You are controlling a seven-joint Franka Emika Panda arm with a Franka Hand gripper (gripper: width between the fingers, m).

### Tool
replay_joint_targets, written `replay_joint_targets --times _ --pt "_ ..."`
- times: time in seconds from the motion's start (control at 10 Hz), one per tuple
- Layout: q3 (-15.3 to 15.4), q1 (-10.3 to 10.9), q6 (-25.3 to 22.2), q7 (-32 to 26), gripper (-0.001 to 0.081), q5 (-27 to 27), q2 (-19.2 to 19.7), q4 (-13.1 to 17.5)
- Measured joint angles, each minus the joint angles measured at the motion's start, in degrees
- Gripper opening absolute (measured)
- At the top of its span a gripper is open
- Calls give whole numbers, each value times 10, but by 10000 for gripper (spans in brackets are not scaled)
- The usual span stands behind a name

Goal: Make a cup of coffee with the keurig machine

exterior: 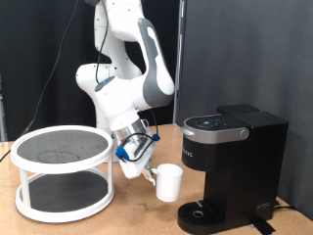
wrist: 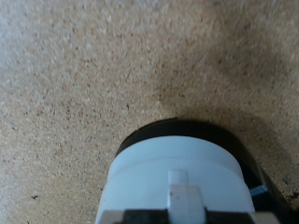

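The white cup (exterior: pixel 170 182) hangs above the table just to the exterior view's left of the black keurig machine (exterior: pixel 230 157), over the edge of its round drip base (exterior: pixel 201 213). My gripper (exterior: pixel 149 170) is shut on the cup's handle side and holds it off the table. In the wrist view the cup (wrist: pixel 173 173) fills the lower middle, with a pale handle piece (wrist: pixel 184 201) towards me and a dark rounded edge (wrist: pixel 177 129) behind it. My fingers show at the bottom edge of the wrist view. The machine's lid is down.
A white two-tier round rack (exterior: pixel 61 168) with dark mesh shelves stands on the wooden table (exterior: pixel 127 217) at the exterior view's left. The white arm (exterior: pixel 132 69) rises behind it. A black curtain hangs at the back.
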Motion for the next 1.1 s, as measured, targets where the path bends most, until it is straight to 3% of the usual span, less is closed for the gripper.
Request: replay_joint_targets --times 1.1 --pt "50 5 55 0 5 46 81 66"
